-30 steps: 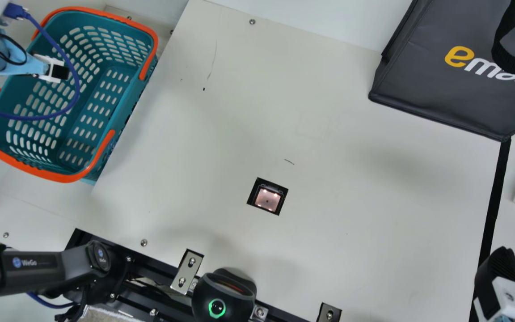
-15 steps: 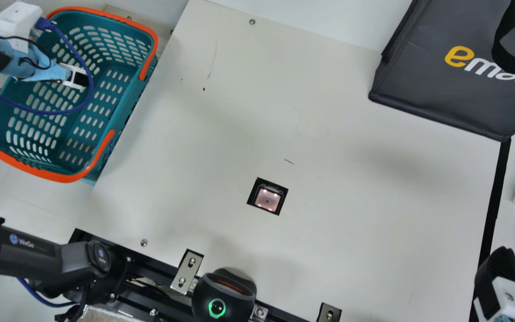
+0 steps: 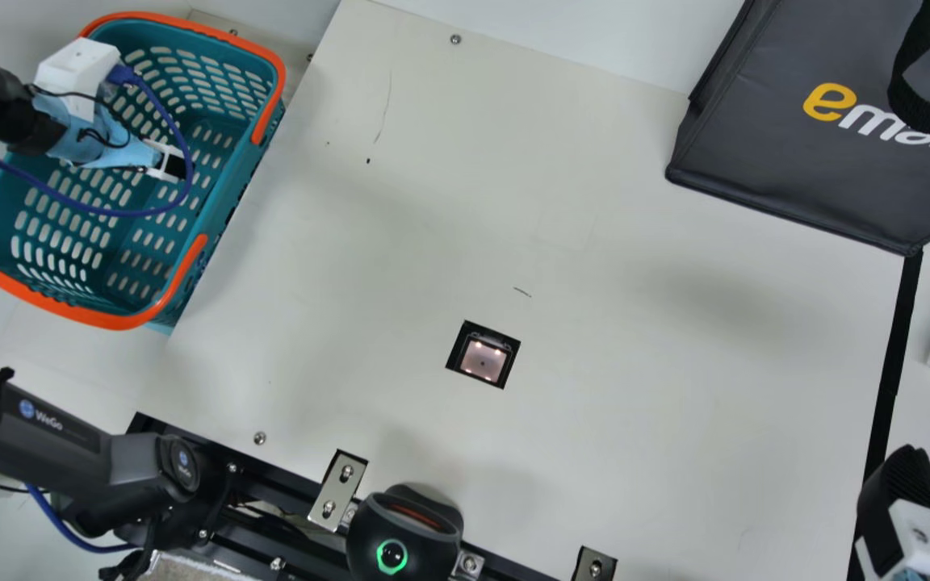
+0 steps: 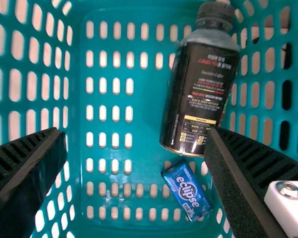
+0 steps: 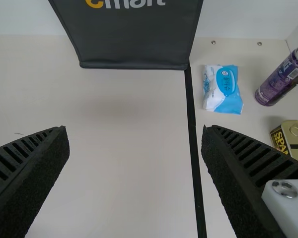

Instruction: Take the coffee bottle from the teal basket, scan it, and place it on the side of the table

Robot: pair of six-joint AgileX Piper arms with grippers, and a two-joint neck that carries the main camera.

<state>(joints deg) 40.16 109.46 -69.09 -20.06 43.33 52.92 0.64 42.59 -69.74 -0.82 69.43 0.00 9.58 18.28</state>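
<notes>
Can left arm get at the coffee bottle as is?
Likely yes: left end effector is open above the basket floor, nothing covers the bottle. It's off-centre, so probably shift first.

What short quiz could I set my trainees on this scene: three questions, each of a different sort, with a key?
1. True or false: a small blue packet lies in the teal basket along with the coffee bottle.

2. Multiple choice: what is the left gripper holding?
a) the coffee bottle
b) the small blue packet
c) nothing

3. Fill in the missing colour: in the right wrist view, the purple can is near a ____-coloured tin.

Key: 1 true; 2 c; 3 gold
</notes>
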